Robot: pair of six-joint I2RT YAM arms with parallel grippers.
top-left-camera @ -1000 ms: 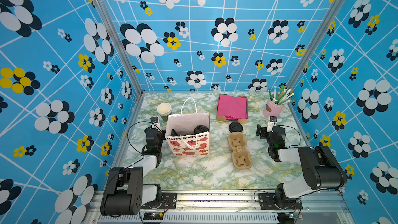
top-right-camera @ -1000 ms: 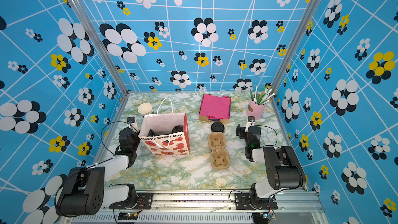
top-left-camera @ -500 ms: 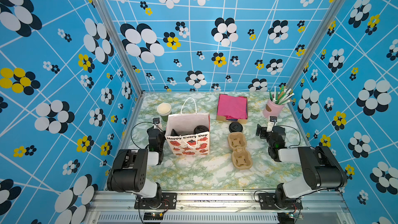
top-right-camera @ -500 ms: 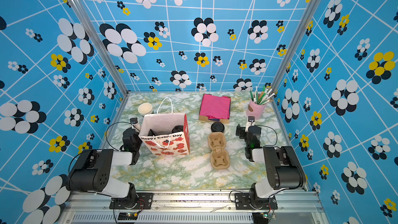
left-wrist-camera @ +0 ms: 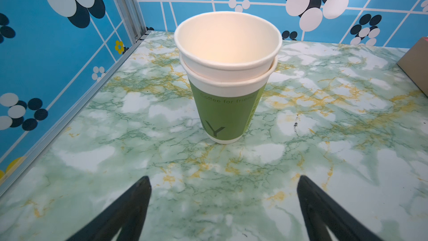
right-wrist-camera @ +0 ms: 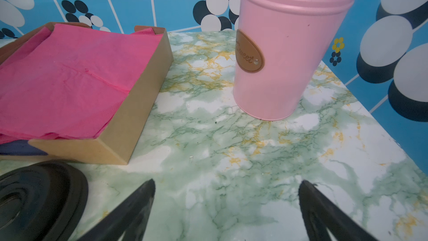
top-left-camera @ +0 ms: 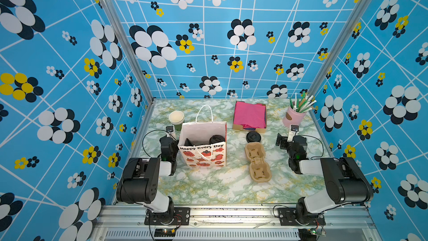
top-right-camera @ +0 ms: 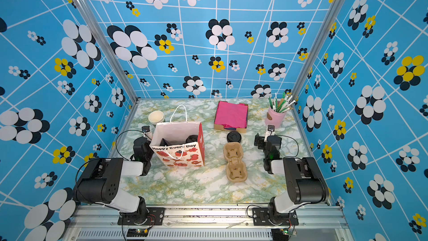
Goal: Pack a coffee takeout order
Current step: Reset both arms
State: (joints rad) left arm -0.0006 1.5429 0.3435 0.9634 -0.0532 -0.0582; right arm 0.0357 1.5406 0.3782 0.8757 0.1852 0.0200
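Both arms low by the worktop's side edges, jaws spread wide, gripping nothing.

Paper bag upright toward the left edge, mid-depth. Inside it: round black lid at the right, black napkin on end at the left; the cup is hidden. Left jaws face the green cup stack near the far-left corner, apart from it. Right jaws point toward the pink tin. A second black lid lies just before the napkin box.

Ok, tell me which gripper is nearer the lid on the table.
Right. The right gripper sits beside the lid, not touching; the left gripper is left of the bag, facing the cups.
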